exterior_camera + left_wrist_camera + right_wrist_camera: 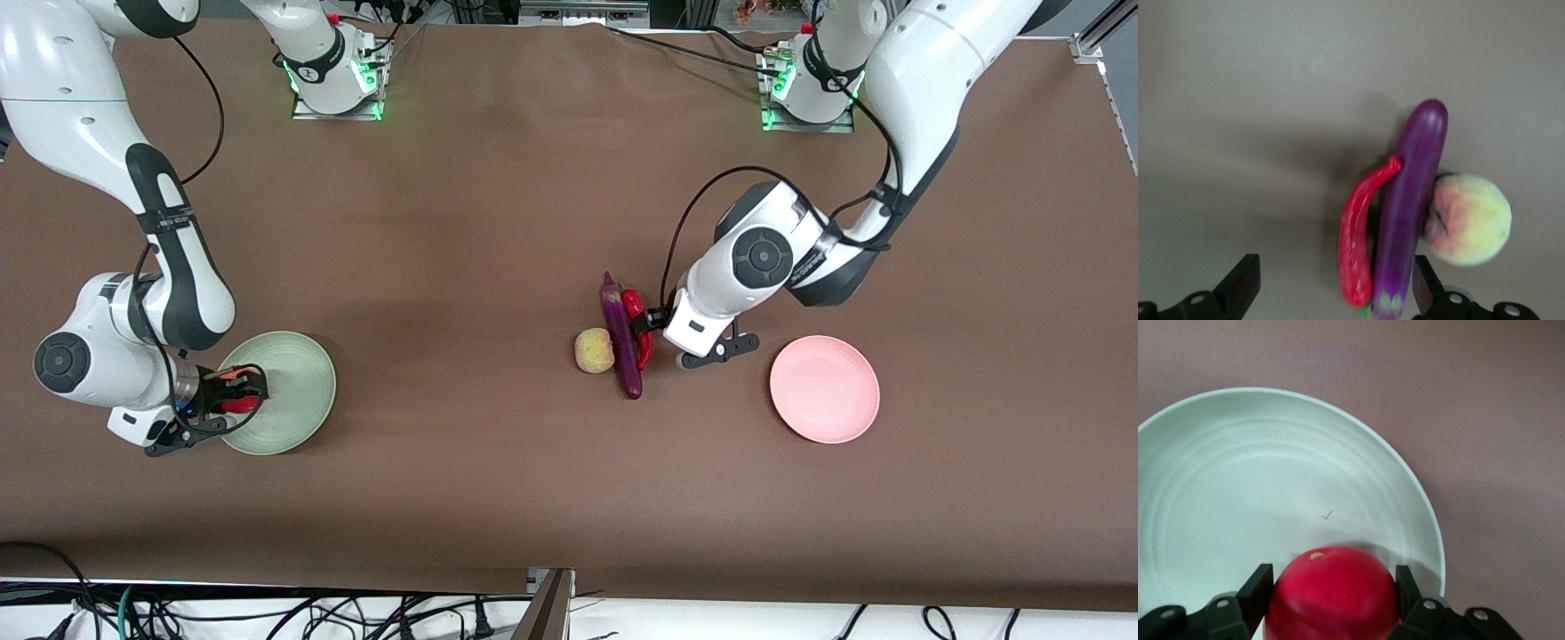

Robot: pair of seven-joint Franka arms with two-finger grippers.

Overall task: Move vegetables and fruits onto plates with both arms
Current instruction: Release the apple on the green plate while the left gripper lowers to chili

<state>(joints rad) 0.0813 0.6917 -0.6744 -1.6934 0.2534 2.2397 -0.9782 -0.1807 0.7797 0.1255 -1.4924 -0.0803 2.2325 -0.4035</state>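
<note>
Two arms work over the brown table [533,178]. Toward the right arm's end lies the mint green plate [298,373], and the right gripper [238,397] hangs over it, fingers clamped on the round red fruit [1331,593]. Toward the left arm's end sits the pink plate [825,389], bare. Between the plates lie the purple eggplant [621,342], the red chili [637,311] touching it on one side and the yellow-green peach [594,349] on the other. Spread wide, the left gripper [1331,297] hovers over the chili and eggplant

Left gripper [656,331] spread wide, right gripper [238,391] clamped.
</note>
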